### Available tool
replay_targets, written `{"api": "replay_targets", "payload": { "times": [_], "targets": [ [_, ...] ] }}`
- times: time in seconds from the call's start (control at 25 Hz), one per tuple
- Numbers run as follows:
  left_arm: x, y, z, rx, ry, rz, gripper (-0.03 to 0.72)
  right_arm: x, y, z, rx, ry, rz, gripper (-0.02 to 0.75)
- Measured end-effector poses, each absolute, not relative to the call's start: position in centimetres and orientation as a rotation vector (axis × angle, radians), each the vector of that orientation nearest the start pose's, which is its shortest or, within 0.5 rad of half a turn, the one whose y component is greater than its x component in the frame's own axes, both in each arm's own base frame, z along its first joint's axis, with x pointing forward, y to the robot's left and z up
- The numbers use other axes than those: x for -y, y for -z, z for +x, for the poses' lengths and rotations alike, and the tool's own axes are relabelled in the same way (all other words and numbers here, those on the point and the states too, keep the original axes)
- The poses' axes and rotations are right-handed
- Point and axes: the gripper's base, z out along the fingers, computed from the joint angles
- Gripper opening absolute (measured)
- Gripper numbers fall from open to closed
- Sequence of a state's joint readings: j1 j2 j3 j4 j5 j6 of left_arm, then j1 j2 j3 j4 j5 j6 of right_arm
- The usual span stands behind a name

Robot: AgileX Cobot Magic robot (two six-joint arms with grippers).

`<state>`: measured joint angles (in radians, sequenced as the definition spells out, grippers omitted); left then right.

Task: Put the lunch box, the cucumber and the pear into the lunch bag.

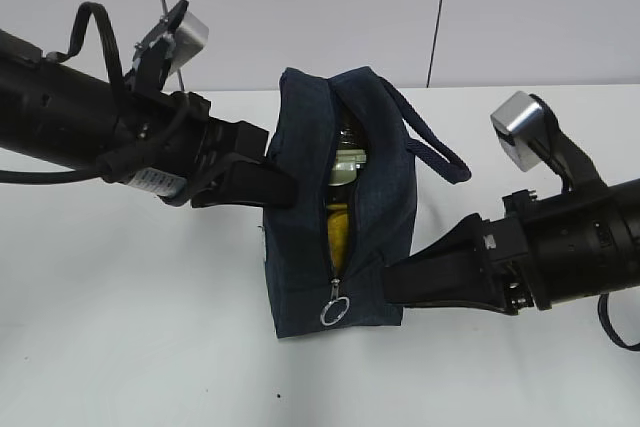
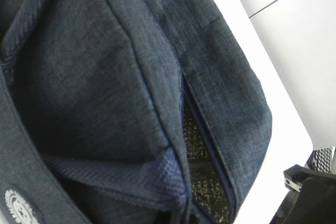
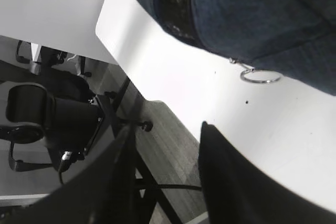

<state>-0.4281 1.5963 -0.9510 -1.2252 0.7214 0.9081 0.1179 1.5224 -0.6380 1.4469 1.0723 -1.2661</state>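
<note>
Left gripper [image 1: 262, 185] pressed up against the left side of the lunch bag [image 1: 300, 237], fingertips lost in the dark fabric, shut, but can't tell if clamped on anything. Right gripper [image 1: 400, 282] touching the bag's lower right side; from the right wrist view, fingers [image 3: 231, 182] spread apart with bare table [image 3: 173, 72] in the gap, so open, holding nothing. Bag standing on the white table between the two arms, zip partly undone down the middle, metal ring pull [image 1: 335, 312] hanging near the bottom. Through the slit: something yellow, probably the pear [image 1: 340, 232], and above it a pale green bit with a clear part, looks like the lunch box [image 1: 348, 160]. No sign of the cucumber from any angle. Foil lining [image 2: 202, 182] peeking out in the left wrist view. One handle [image 1: 432, 147] flopped over to the right.
</note>
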Motion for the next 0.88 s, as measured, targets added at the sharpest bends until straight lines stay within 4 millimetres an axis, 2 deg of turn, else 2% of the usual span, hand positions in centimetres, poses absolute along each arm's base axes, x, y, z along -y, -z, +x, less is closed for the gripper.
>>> {"api": "replay_targets", "payload": {
  "times": [0.08, 0.32, 0.52, 0.68, 0.88],
  "targets": [
    [18.3, -23.7, 26.5, -2.396, 1.102, 0.577, -0.015, -10.6, -20.4, 23.1, -2.301, -1.375, -0.462, 0.323],
    [18.4, -23.7, 26.6, -2.392, 1.119, 0.555, -0.015, -10.5, -20.5, 23.6, -2.14, -1.219, -0.661, 0.326],
    [18.4, -23.6, 26.6, -2.395, 1.127, 0.544, -0.015, -10.5, -20.7, 24.2, -1.995, -1.075, -0.804, 0.391],
    [18.5, -23.6, 26.6, -2.394, 1.13, 0.539, -0.015, -10.4, -19.9, 24.4, -2.006, -1.037, -0.846, 0.445],
    [18.5, -23.7, 26.7, -2.392, 1.137, 0.53, -0.015, -11.3, -17.9, 24.4, -2.058, -1.067, -0.913, 0.458]
  ]
}}
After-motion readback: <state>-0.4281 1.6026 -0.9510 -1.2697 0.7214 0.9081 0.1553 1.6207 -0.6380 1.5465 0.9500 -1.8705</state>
